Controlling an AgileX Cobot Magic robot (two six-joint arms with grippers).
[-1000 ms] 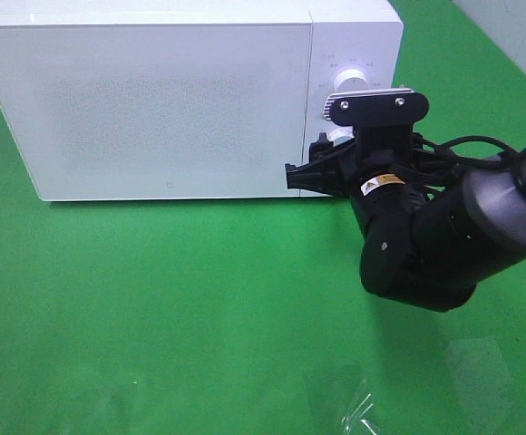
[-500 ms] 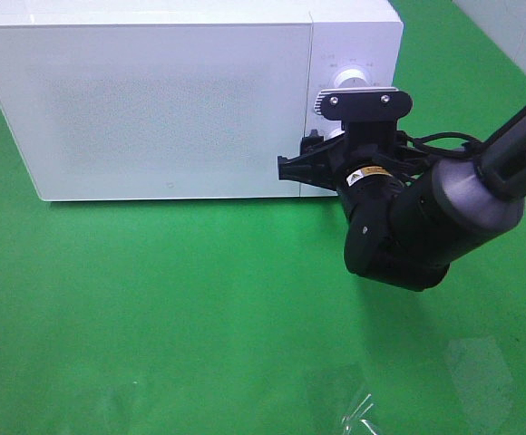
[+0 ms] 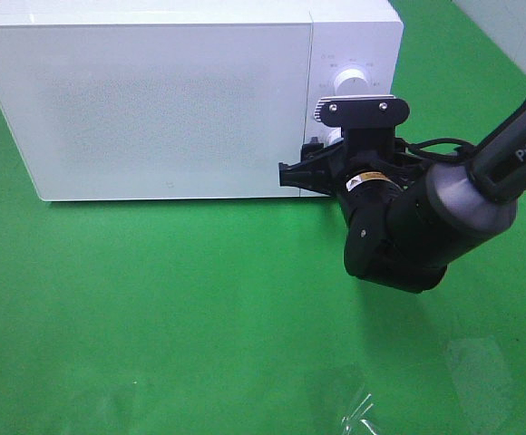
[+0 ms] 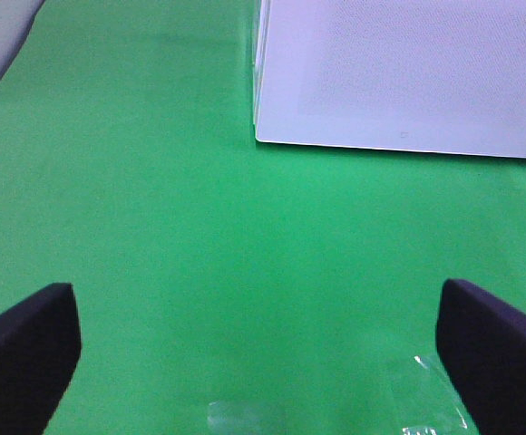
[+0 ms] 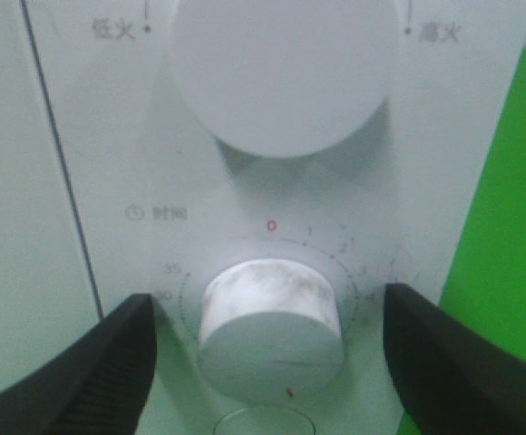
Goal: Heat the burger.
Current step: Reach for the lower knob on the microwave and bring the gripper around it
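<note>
The burger is out of view in every frame. A white microwave [image 3: 172,100] stands at the back of the green table with its door closed. My right gripper [image 5: 267,349] is up against its control panel. Its dark fingers [image 5: 91,372] straddle the lower timer knob [image 5: 272,317], with a gap showing on both sides. The jaws are open and touch nothing. The upper power knob [image 5: 281,72] sits just above it. My left gripper [image 4: 258,344] hovers over bare green cloth, wide open and empty, with the microwave's left front corner [image 4: 263,136] ahead of it.
A scrap of clear plastic film [image 3: 358,412] lies on the cloth near the front edge, also seen as the film [image 4: 426,390] close to the left gripper. The right arm's black body [image 3: 408,227] hangs over the table in front of the control panel.
The right arm has shifted a little to the left and closer to the control panel, then held still. Its jaws have kept the same width. The microwave door stays closed.
</note>
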